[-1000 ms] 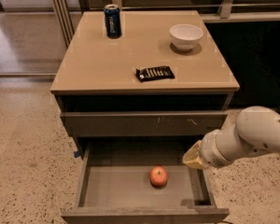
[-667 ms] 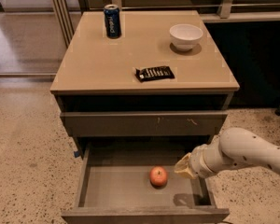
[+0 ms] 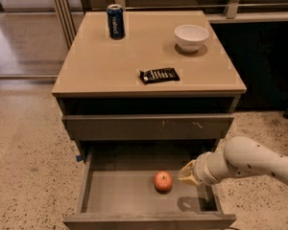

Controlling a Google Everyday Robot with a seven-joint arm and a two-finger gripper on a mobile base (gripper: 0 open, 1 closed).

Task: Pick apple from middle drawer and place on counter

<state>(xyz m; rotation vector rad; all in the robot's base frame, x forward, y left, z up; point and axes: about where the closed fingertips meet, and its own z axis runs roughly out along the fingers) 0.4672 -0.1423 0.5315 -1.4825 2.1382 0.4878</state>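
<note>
The apple (image 3: 163,181), small and red-orange, lies on the grey floor of the open middle drawer (image 3: 117,194), right of its centre. My gripper (image 3: 187,173), with a yellowish tip, is on the white arm that reaches in from the right. It hangs over the drawer just right of the apple and a little above it, apart from it by a narrow gap. Its shadow falls on the drawer floor at the right. The beige counter (image 3: 105,66) is the top of the cabinet above.
On the counter stand a blue can (image 3: 115,21) at the back left and a white bowl (image 3: 191,36) at the back right, with a dark snack packet (image 3: 159,74) near the front. A closed drawer front with pale scratches (image 3: 149,127) overhangs the open drawer. Speckled floor surrounds the cabinet.
My arm has moved left and lower into the drawer, bringing the gripper from the right side to just beside the apple. The apple has not moved.
</note>
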